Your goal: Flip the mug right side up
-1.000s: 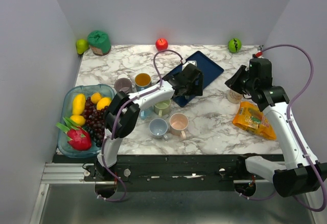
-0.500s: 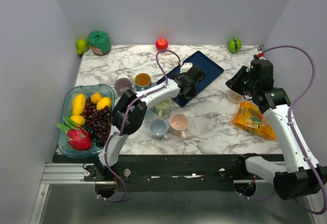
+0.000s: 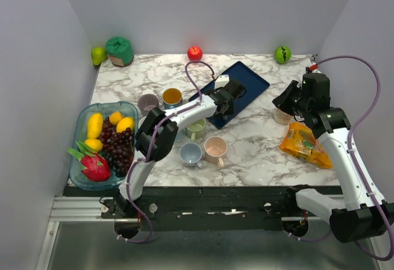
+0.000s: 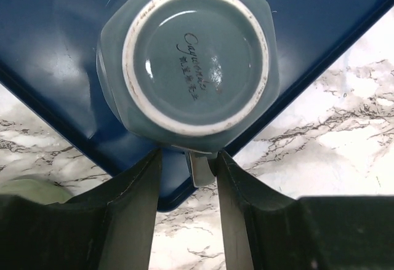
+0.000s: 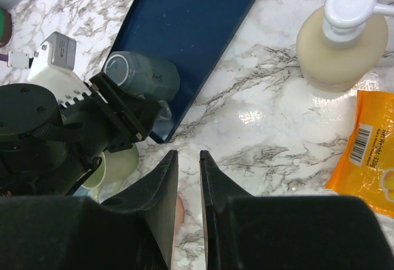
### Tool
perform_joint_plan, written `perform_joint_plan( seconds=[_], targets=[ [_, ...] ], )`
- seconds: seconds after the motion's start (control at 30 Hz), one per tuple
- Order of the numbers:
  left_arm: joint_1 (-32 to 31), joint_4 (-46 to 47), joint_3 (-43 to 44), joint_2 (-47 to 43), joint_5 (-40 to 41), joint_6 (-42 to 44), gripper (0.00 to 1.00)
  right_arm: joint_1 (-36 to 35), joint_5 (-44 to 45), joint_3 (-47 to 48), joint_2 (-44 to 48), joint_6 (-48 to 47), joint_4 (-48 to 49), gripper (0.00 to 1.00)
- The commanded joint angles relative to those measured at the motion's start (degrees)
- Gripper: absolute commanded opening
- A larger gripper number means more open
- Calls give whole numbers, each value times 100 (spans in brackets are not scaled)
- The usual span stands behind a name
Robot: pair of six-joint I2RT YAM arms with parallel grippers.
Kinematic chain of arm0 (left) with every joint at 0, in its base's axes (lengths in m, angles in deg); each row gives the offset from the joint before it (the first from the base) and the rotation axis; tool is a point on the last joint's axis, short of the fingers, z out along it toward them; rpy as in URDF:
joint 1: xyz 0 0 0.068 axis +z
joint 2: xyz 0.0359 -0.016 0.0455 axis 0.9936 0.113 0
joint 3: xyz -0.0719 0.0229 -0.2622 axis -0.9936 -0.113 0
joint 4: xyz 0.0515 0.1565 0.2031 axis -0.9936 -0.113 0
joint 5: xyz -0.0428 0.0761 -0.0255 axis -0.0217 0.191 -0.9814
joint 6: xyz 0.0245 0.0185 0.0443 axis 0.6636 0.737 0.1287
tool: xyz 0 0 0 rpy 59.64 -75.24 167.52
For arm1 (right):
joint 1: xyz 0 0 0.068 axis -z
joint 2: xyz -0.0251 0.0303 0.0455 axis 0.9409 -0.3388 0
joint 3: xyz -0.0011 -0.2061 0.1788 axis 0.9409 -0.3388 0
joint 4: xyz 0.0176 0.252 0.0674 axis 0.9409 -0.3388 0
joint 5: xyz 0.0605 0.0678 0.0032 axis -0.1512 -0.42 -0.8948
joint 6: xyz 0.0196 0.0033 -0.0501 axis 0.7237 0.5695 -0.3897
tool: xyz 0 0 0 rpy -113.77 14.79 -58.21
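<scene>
A grey-blue mug (image 4: 196,67) stands upside down on the blue tray (image 4: 55,48), near its corner, with its ringed base facing my left wrist camera. Its handle (image 4: 198,168) points toward me and sits between the fingers of my left gripper (image 4: 188,156). The right finger touches the handle and a gap remains on the left side. From above, my left gripper (image 3: 229,95) covers most of the mug. The right wrist view shows the mug (image 5: 144,76) behind the left arm. My right gripper (image 5: 188,154) hovers over bare marble, jaws a narrow slit apart, holding nothing.
Several upright mugs cluster left of the tray: green (image 3: 196,128), pink (image 3: 215,149), blue (image 3: 191,154), yellow (image 3: 172,96), purple (image 3: 148,103). A soap bottle (image 5: 341,36) and an orange snack packet (image 3: 306,144) lie right. A fruit bowl (image 3: 86,110) sits at the left edge.
My left gripper's jaws have narrowed from wide apart to close around the mug's handle, and the gripper has shifted slightly further onto the tray. The right arm has not moved.
</scene>
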State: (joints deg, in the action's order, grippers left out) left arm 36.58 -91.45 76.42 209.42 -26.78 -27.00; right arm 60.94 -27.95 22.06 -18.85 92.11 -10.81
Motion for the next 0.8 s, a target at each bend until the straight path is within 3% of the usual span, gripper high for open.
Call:
perform_joint_plan(
  seconds=[0.0, 0.13, 0.23, 0.53, 0.73, 0.77],
  targets=[
    [53, 368, 40, 77, 169, -97, 55, 29, 173, -76, 74, -103, 73, 28],
    [44, 457, 22, 85, 203, -167, 59, 38, 199, -76, 65, -129, 73, 28],
    [62, 492, 31, 94, 326, -176, 54, 29, 226, -67, 56, -147, 73, 28],
    [150, 246, 356, 323, 283, -167, 29, 38, 270, -67, 56, -156, 73, 28],
    [220, 281, 330, 314, 221, -132, 1, 29, 287, -67, 74, -156, 73, 28],
    [238, 325, 312, 314, 204, -106, 0, 38, 287, -67, 74, -156, 81, 28]
  ],
)
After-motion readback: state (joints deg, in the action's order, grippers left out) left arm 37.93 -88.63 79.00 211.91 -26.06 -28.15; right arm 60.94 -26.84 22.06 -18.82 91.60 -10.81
